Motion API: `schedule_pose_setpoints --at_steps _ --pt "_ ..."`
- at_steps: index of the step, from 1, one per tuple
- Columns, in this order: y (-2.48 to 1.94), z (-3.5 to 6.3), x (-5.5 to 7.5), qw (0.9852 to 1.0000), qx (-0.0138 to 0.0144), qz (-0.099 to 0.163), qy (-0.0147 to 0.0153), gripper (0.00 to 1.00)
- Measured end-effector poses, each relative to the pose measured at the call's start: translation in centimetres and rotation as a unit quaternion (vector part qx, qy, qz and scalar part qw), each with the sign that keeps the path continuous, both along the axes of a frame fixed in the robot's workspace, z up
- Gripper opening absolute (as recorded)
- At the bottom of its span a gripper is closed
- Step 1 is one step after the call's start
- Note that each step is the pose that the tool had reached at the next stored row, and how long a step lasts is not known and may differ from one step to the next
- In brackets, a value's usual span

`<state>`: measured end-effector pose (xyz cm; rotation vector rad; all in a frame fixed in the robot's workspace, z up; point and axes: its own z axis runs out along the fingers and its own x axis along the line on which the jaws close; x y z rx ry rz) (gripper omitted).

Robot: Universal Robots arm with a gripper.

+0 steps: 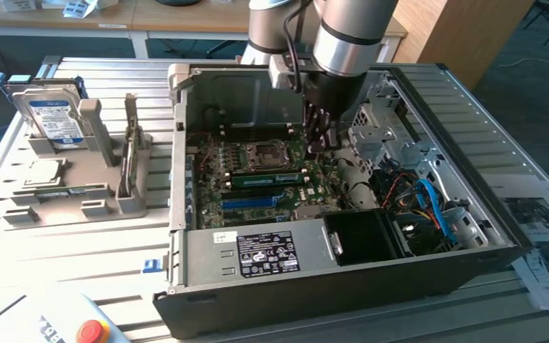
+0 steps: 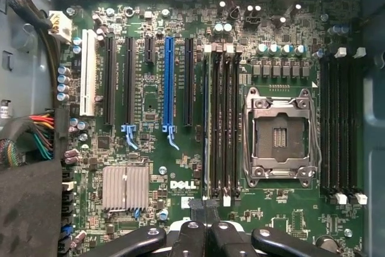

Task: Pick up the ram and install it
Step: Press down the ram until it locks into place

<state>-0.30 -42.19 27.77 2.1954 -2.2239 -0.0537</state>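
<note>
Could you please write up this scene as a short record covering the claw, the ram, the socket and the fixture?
claw: shut, low over the motherboard, at one end of the memory slots
ram: green stick lying along a slot beside the processor socket; contact with the claw unclear
processor socket: bare contacts showing
fixture: outside the case, on the exterior view's left, holding a hard drive

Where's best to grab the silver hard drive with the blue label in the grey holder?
Probably pinch the silver hard drive at its top edge from above, across its flat faces: it stands almost upright and the grey holder cradles its lower part.
</note>
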Motion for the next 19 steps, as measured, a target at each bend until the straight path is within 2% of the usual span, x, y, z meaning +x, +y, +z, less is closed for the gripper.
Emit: schedule_pose_setpoints --at_steps 15,19 --pt "0.0 -1.4 0.0 1.0 0.0 0.0 0.0 0.1" --pt "0.0 -1.45 0.0 1.0 -0.0001 0.0 0.0 0.1"
